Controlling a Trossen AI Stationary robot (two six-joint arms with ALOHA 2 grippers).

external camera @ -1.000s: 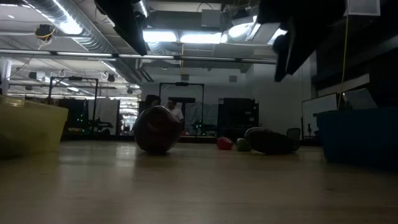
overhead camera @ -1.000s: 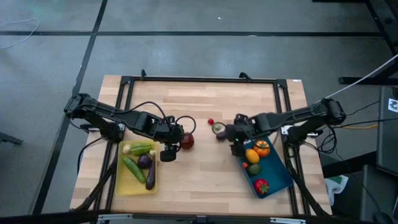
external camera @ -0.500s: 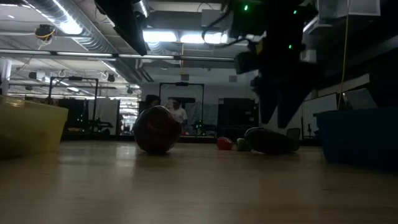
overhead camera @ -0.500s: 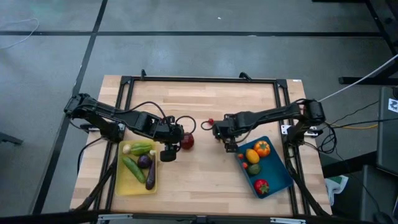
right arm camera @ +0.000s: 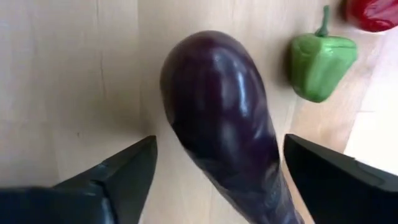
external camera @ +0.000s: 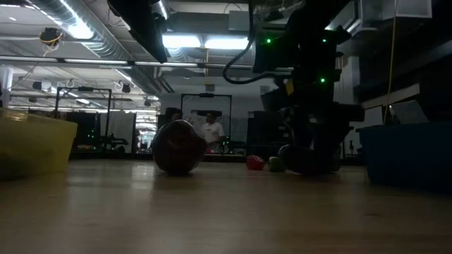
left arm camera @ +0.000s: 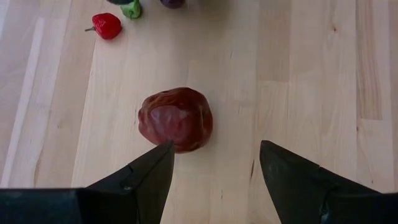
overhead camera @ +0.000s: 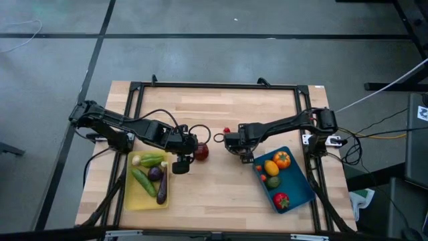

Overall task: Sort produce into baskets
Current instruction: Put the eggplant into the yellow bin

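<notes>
A dark purple eggplant (right arm camera: pixel 221 118) lies on its side on the wooden table, and my right gripper (right arm camera: pixel 221 140) points down over it, open, one finger on each side and not touching. In the high view my right gripper (overhead camera: pixel 235 141) covers it. Beside it lie a small green pepper (right arm camera: pixel 320 59) and a small red pepper (overhead camera: pixel 227 130). A dark red apple (left arm camera: pixel 175 118) rests on the table just ahead of my left gripper (left arm camera: pixel 214 146), which hovers open. The yellow basket (overhead camera: pixel 131 194) and the blue basket (overhead camera: pixel 304 191) hold produce.
The yellow basket at the near left holds a cucumber (overhead camera: pixel 142 181) and a purple eggplant (overhead camera: pixel 161 189). The blue basket at the near right holds an orange pepper (overhead camera: pixel 281 159), an orange and a red pepper (overhead camera: pixel 281 199). Bare wood lies between the baskets and at the far side.
My right gripper has moved from beside the blue basket toward the table's left edge and down, rolling at the wrist. It now stands astride the eggplant. The produce has stayed where it was.
</notes>
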